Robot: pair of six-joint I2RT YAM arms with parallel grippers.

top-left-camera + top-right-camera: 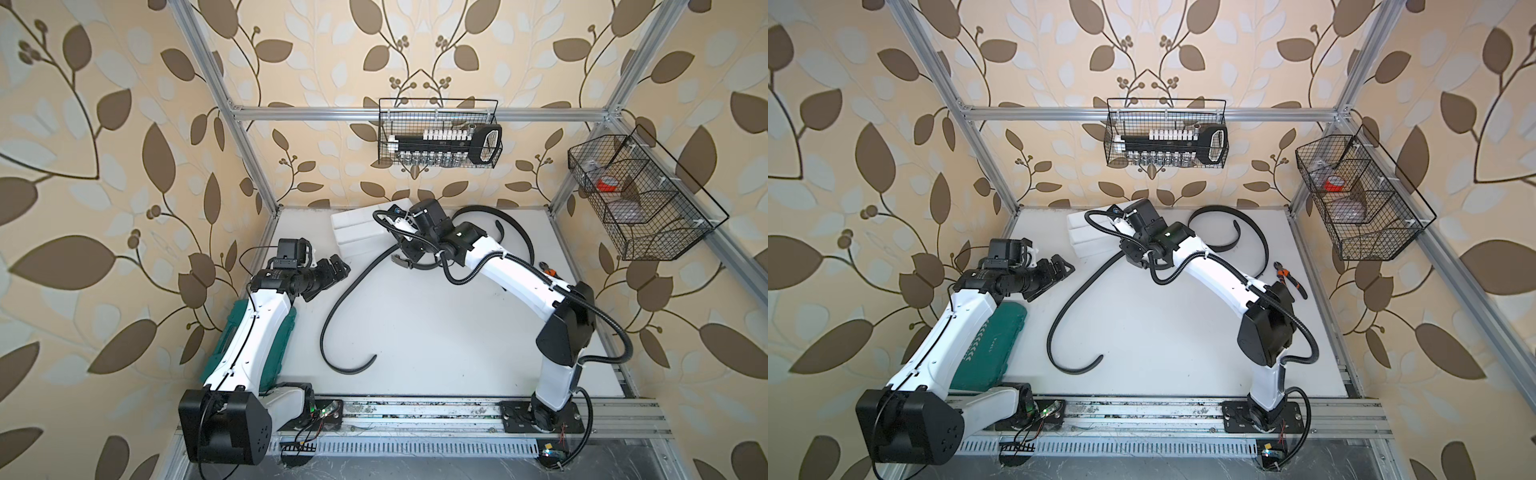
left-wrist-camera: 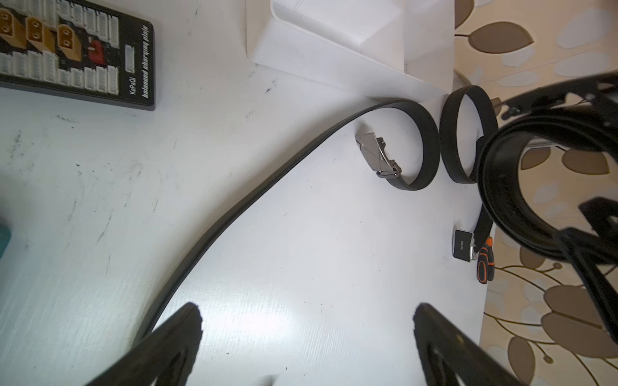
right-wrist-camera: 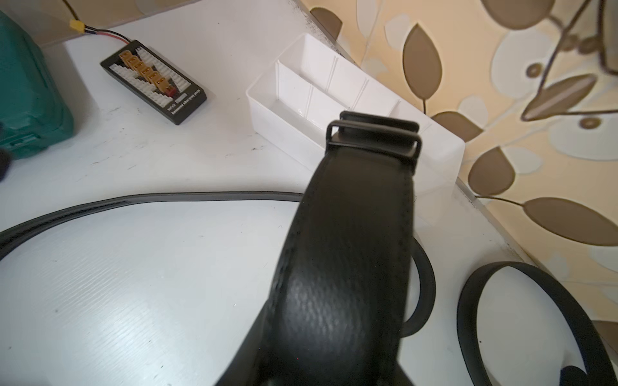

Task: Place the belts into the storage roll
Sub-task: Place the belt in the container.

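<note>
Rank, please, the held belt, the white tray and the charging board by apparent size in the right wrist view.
1. held belt, though nearness to the camera inflates it
2. white tray
3. charging board

The black charging board [image 2: 77, 50], beside the tray [image 2: 317, 67], reads "balanced charging plate" and something like "KePaQi". The buckle [image 2: 463, 245] print is too small to read.

storage roll [image 1: 351, 232] half hidden, coiled belt [image 3: 341, 267] blurred
</note>
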